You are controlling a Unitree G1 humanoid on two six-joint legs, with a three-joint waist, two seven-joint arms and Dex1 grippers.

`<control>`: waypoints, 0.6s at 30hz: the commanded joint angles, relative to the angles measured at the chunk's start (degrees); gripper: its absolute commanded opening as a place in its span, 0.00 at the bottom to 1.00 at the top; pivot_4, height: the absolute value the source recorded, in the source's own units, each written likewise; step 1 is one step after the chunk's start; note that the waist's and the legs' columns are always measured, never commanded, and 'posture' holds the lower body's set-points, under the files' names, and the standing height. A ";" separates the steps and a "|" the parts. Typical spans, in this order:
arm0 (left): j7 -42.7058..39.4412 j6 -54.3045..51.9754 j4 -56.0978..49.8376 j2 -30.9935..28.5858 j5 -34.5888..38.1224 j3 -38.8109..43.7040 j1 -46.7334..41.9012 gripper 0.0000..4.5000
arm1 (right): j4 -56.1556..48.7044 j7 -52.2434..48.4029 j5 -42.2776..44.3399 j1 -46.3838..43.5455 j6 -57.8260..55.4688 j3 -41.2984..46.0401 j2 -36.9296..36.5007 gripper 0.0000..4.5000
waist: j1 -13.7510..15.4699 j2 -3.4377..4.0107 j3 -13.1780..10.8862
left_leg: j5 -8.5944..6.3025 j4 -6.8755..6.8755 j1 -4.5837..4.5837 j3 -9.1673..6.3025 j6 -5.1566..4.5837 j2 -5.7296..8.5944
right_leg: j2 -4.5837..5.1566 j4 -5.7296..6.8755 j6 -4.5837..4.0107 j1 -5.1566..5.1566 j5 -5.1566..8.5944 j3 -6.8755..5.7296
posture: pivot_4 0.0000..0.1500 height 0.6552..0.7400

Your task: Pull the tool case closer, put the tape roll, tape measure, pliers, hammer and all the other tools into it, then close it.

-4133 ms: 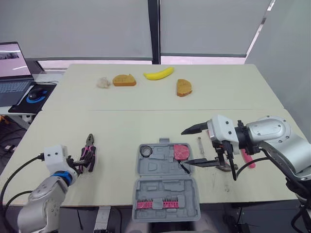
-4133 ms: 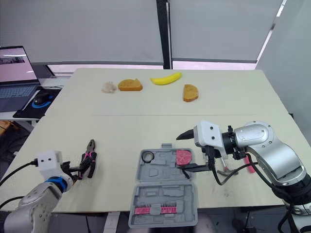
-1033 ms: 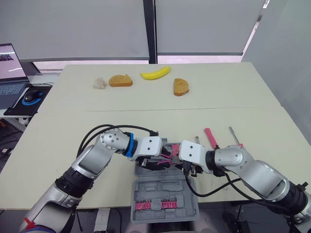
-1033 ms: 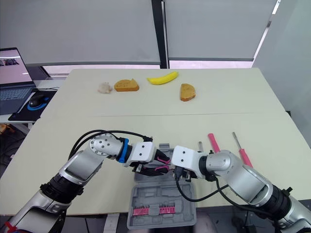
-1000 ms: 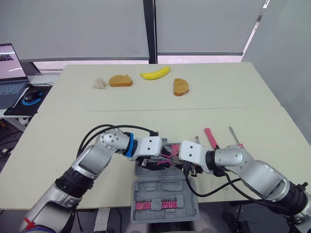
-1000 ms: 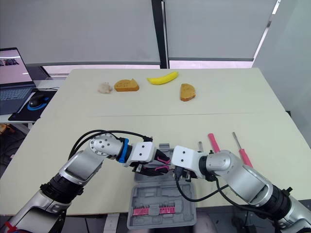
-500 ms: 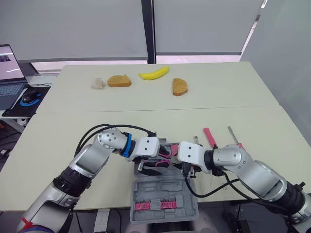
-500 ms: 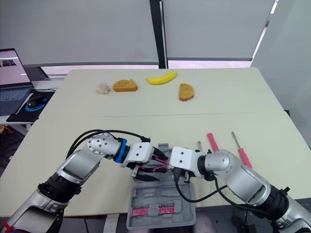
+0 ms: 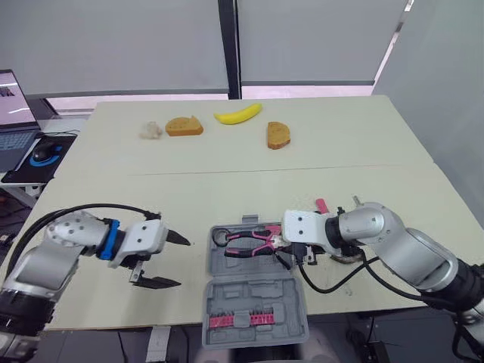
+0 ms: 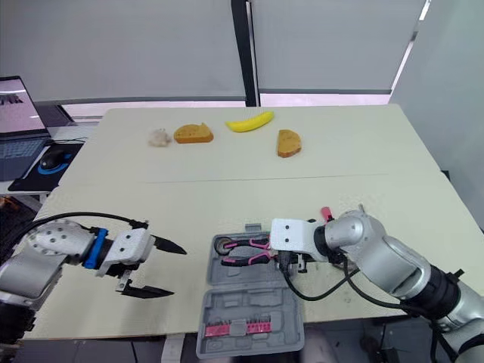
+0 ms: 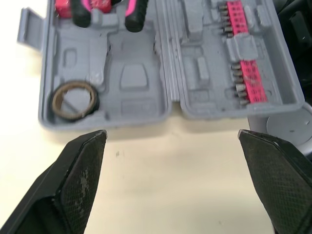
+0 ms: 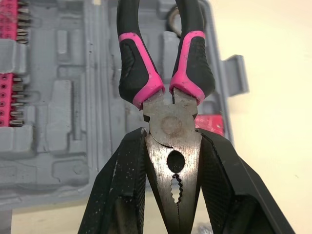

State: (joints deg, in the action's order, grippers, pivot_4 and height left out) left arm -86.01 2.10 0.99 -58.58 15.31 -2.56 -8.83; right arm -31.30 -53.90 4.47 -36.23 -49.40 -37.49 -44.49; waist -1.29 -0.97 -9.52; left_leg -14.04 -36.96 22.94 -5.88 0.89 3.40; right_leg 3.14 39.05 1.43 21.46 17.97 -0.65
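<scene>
Now the pliers (image 12: 167,92) sit over the open tool case's (image 9: 255,304) far half, steel head pinched by the right gripper (image 12: 171,141). Better to seat them flat in their recess before letting go. The left gripper (image 9: 184,263) hovers wide open, leftward.

Desk (image 9: 227,189), far edge, left to right: whitish crumpled lump (image 9: 151,130); bread slice (image 9: 184,125) just beside it; banana (image 9: 237,114); second bread slice (image 9: 277,135). Beyond the desk's left edge: open laptop (image 9: 13,128); computer mouse (image 9: 40,155) on dark mouse pad (image 9: 23,172).
</scene>
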 commanded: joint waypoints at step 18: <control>4.37 4.17 -3.32 1.75 0.25 2.14 1.78 1.00 | 16.64 -2.99 -9.13 -6.27 5.08 -9.06 12.05 0.28 | -0.42 0.01 -0.01 | 0.00 0.01 0.00 0.04 0.00 0.00 | -0.04 0.06 0.01 0.04 -0.01 0.03 | 1.00 1.00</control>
State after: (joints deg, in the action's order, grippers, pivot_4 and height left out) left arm -82.03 6.50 -0.56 -57.06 15.52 -0.33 -6.52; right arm -14.08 -56.25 -4.03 -41.52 -45.39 -46.77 -33.31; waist -1.71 -0.96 -9.53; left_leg -14.04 -36.94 22.93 -5.84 0.90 3.40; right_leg 3.10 39.12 1.44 21.50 17.96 -0.62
